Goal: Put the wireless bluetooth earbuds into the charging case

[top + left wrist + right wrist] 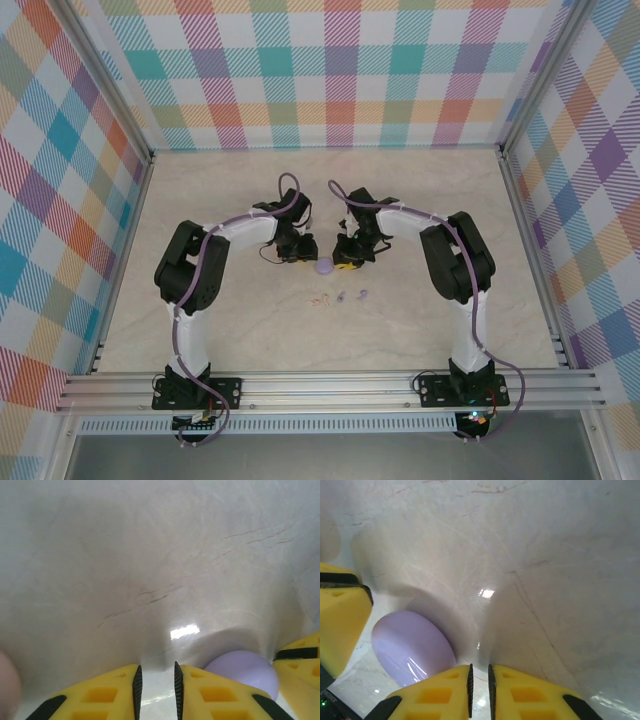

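Pastel plaid walls box in a pale marbled desk [250, 330]. Both arms bend inward to its middle, where a round lilac case [325, 266] [412, 647] lies between them. The left jaws stand almost together with a thin slit between them, pinching nothing. The right jaws are nearly together, empty, just beside the case. Tiny earbuds [341, 296] lie loose nearer the bases, apart from the case.

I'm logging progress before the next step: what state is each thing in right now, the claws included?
left claw: shut to a slit, empty.
right claw: shut to a slit, empty.
lilac case: lid closed, flat on the table between the claws.
earbuds: loose on the table, not in the case.
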